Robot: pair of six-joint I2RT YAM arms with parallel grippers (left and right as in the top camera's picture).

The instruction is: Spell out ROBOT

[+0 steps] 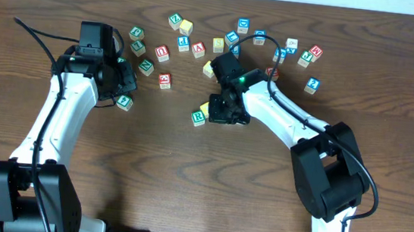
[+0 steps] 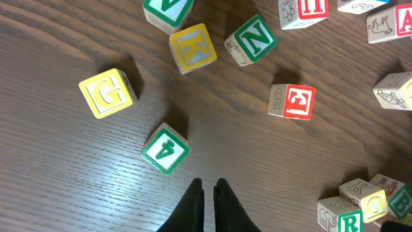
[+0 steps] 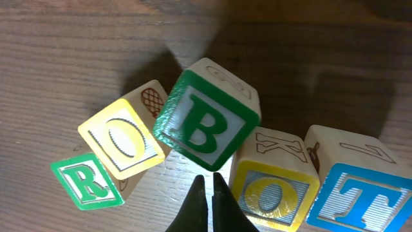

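In the right wrist view a green R block [image 3: 87, 183], a yellow O block [image 3: 122, 138], a second yellow O block [image 3: 273, 193] and a blue T block [image 3: 364, 200] lie in a rough row. A green B block [image 3: 206, 122] sits tilted between the two O blocks, raised on a corner. My right gripper [image 3: 209, 180] is shut and empty, its tips just in front of the B. Overhead, the R [image 1: 198, 117] shows beside my right gripper [image 1: 219, 111], which hides most of the others. My left gripper [image 2: 209, 187] is shut and empty, high above the table near a green 4 block [image 2: 165, 149].
Loose blocks lie near my left gripper: yellow G [image 2: 108, 93], yellow K [image 2: 192, 48], green N [image 2: 253, 40] and a red-faced block [image 2: 293, 102]. Several more blocks are scattered along the back of the table [image 1: 239, 24]. The left arm [image 1: 63, 110] stands at the left.
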